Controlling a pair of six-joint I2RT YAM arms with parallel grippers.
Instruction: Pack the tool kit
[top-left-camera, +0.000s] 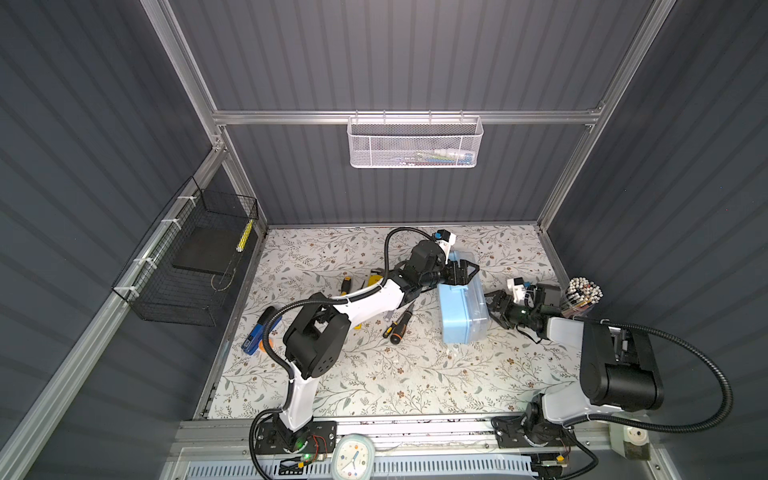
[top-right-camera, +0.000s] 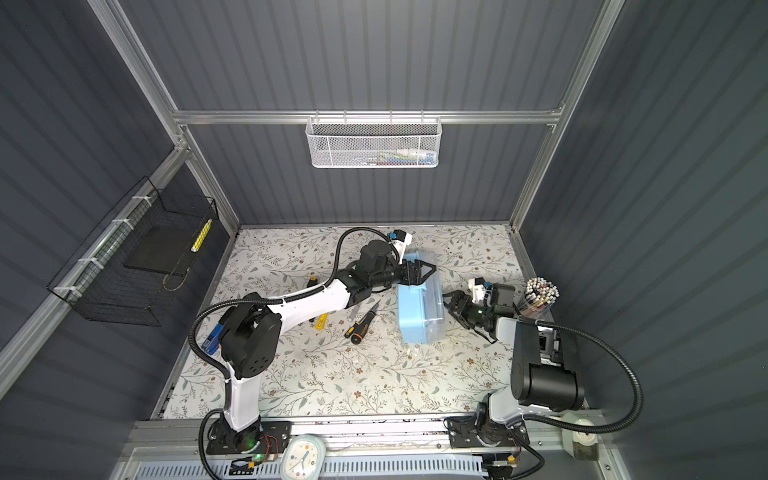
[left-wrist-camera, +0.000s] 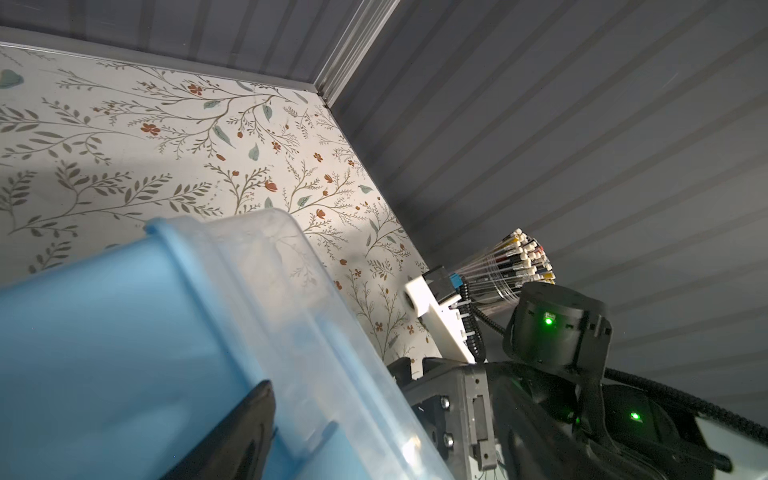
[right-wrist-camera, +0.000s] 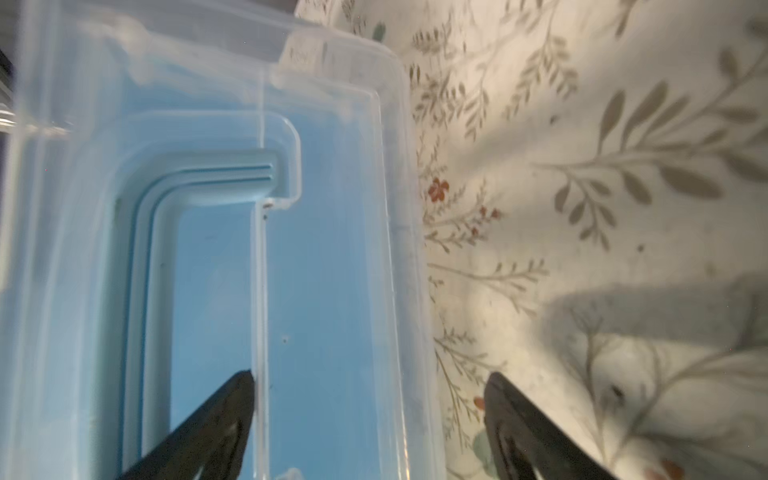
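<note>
A: On that matte floral table (top-left-camera: 415, 374), where's the tool kit (top-left-camera: 459, 311)?
B: Right of centre. It's a smooth light-blue box tipped on its side, clear lid facing the right gripper (right-wrist-camera: 370, 386).
A: Jaws?
B: Both spread wide; the left gripper (top-left-camera: 467, 272) is over its far end. An orange-black screwdriver (top-left-camera: 401, 324) lies nearby.

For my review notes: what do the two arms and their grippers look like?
Both the left arm and right arm have white links, black joint housings and black corrugated cable hoses. The left gripper and right gripper are black, with tapered fingers; white camera mounts sit at the wrists.
</note>
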